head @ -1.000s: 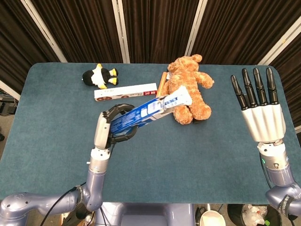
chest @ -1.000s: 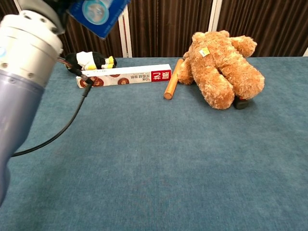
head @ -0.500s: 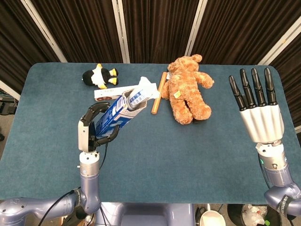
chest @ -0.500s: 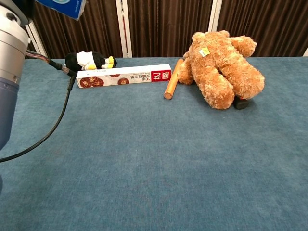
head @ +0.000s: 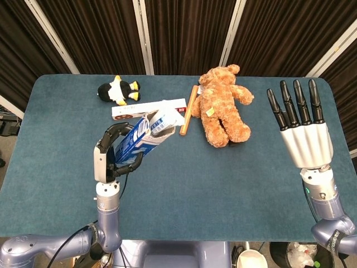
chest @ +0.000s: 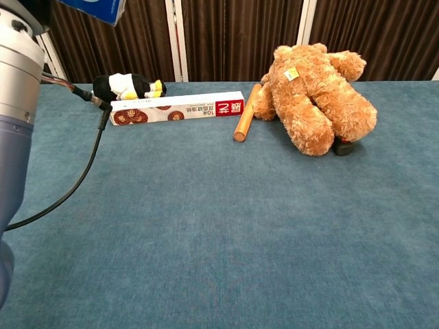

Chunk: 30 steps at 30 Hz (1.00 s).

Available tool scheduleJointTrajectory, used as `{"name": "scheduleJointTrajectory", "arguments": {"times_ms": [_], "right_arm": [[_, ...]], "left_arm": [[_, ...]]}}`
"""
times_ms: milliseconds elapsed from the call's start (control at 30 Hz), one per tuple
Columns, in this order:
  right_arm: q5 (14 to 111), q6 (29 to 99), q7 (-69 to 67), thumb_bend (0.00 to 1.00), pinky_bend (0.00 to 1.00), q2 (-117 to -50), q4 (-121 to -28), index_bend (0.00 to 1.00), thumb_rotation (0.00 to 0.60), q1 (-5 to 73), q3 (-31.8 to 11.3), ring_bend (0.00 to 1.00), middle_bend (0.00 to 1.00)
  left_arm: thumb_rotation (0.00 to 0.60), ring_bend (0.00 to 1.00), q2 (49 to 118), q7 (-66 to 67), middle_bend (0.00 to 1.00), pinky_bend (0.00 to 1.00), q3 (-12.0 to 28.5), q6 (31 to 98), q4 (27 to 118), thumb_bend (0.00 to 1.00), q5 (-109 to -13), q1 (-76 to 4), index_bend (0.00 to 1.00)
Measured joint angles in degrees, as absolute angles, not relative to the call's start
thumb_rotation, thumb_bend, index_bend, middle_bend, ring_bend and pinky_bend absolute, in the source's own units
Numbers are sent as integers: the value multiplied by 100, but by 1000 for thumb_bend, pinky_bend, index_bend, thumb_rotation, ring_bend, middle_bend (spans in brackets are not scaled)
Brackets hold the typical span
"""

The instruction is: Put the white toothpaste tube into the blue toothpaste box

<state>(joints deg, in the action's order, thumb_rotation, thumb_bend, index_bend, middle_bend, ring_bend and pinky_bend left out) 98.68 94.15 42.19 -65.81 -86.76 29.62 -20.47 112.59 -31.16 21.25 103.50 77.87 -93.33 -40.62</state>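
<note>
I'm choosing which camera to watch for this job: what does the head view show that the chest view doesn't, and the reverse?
Only the head view shows the left hand gripping the blue box with the white tube poking out, and the raised, empty right hand. Only the chest view clearly shows a small dark thing under the teddy bear. Both show the bear, penguin toy, long white box and wooden stick.

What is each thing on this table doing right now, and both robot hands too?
Left robot hand: raised, gripping the blue toothpaste box.
Blue toothpaste box: held tilted above the table, end flaps open.
White toothpaste tube: end sticks out of the box's open end.
Right robot hand: open, fingers straight, holding nothing.
Teddy bear: lying down.
Penguin toy: lying on its side.
Long white carton: lying flat.
Wooden stick: lying beside the bear.
</note>
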Motion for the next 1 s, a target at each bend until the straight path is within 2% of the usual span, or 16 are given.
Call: {"name": "scheduleJointTrajectory", "arguments": {"times_ms": [100,167,233,667,867,1000], "right_arm": [[9879,9416,4208,480,36,-6572,-8681,0,600,2965,-2046,69,177],[9891,9415,4207,480,36,-6568,-8686,0,600,2970,-2044,69,177],[9895,9414,4205,479,36,-6565,-8693,0,600,2972,-2044,69,177],[9920,9397,4197,480,36,-6519,-8743,0,600,2959,-2020,69,178],[9953,9421,4146,481,36,-6496,-8798,0,600,2922,-1983,69,178],[9990,9439,4111,480,36,-6507,-8857,0,600,2896,-1936,69,178]], "left_arm": [[600,315,11264,-3078,327,509,2122,10334,7749,450,-9354,-4076,179],[600,353,11262,-3051,373,533,2102,10308,7702,535,-9376,-4081,209],[600,379,11268,-3029,405,549,2078,10283,7669,576,-9372,-4075,236],[600,392,11172,-2873,418,566,1939,10051,7507,577,-9331,-4017,248],[600,410,10755,-2567,440,566,1530,9659,7253,567,-9492,-3978,277],[600,415,10395,-2402,446,566,1026,9374,7087,564,-9682,-3883,285]]}}
